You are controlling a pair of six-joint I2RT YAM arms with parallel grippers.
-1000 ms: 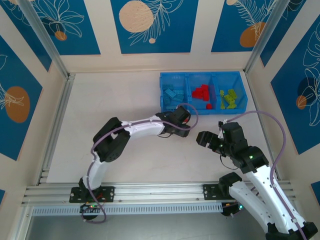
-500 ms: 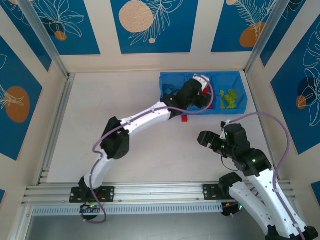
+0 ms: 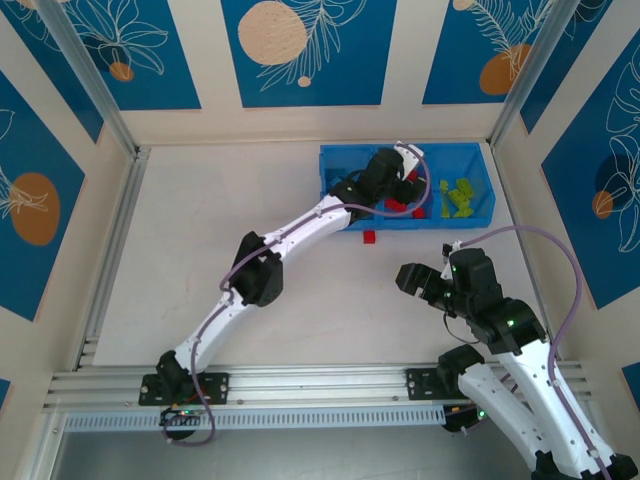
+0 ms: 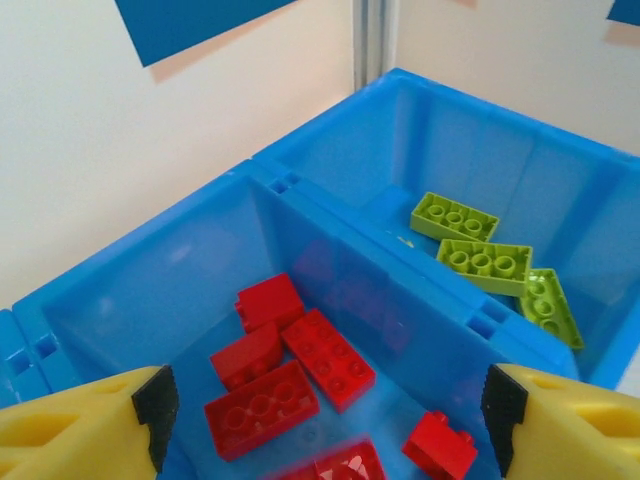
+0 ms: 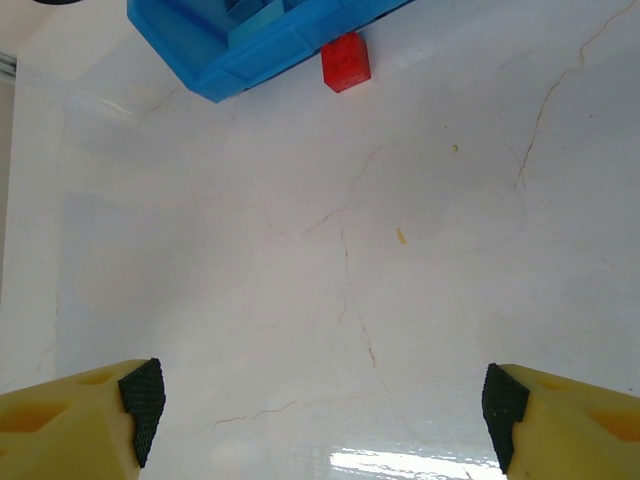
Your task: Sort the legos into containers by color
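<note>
Both sets of jaws stand wide apart with nothing between them, so you're carrying no brick on either side. Across the pale table [image 3: 250, 200] your left arm [image 3: 300, 230] stretches out toward 1 o'clock, and the left gripper [image 3: 405, 185] [image 4: 325, 430] hangs over the middle compartment of the blue tray [image 3: 345, 150] [image 4: 330, 270]. Your right gripper [image 3: 412, 278] [image 5: 320, 420] hangs at about 3 to 4 o'clock above the table, over bare surface, well apart from the tray. Inside the tray, the red legos [image 4: 300, 360] lie in the middle compartment and the green legos [image 3: 460, 197] [image 4: 480, 255] in the one at 3 o'clock; light blue legos [image 5: 250, 15] show in the end compartment at 9 o'clock. One stray red lego [image 3: 369, 237] [image 5: 345, 62] lies on the table just beside the tray's near wall, at its 6 o'clock.
</note>
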